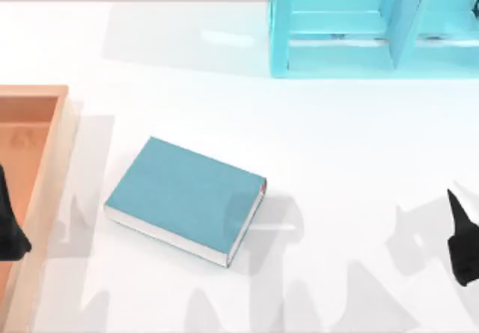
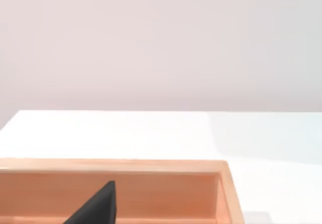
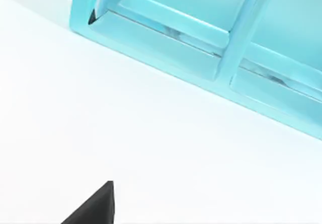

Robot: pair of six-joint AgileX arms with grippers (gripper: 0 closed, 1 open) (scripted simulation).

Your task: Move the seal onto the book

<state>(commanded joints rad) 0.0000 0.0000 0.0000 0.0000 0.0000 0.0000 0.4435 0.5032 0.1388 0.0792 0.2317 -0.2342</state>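
White tabletop from above: the book [image 1: 185, 201] lies flat near centre, wooden tray [image 1: 46, 165] at nine o'clock, turquoise shelf unit [image 1: 329, 49] at one o'clock. Left gripper [image 1: 10, 224] and right gripper [image 1: 462, 243] sit parked at the edges.

Left wrist view: the tray's rim [image 2: 115, 165] beyond a dark fingertip [image 2: 96, 206].

Right wrist view: the shelf [image 3: 201, 43].

I can't tell either grip's state, nor spot the seal; finding it comes next.

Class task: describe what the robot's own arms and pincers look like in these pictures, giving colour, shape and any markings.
Both are matte black and angular. The left pincer and the right pincer appear as dark wedges at the table's side edges. Each wrist view has one pointed black fingertip. No cables, labels or markings are visible.
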